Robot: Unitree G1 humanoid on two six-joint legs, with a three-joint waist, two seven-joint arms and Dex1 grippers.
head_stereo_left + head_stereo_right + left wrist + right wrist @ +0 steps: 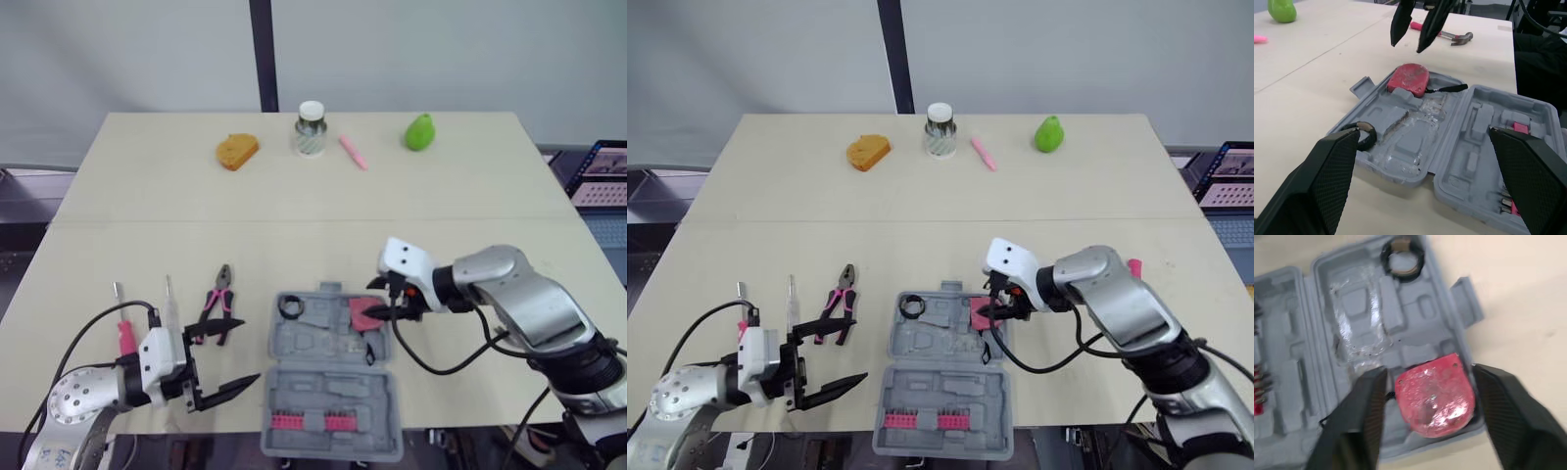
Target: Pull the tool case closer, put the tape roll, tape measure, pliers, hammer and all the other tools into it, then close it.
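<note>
The grey tool case (328, 377) lies open near the table's front edge. A black tape roll (291, 306) sits in its far left corner and a red tape measure (1435, 394) in its far right pocket. My right gripper (379, 300) hovers open just above the tape measure, one finger on each side, not touching it. To the left of the case my left gripper (245, 350) is open and holds nothing. Pink-handled pliers (217, 299) and two screwdrivers (125, 328) lie left of the case. The hammer (1442, 33) rests on the table right of the case.
Along the far edge stand an orange piece (237, 151), a glass jar (311, 129), a pink pen (353, 152) and a green pear (420, 132). A laptop (602, 171) sits beyond the table's right side. Pink bits (304, 421) sit in the case's near half.
</note>
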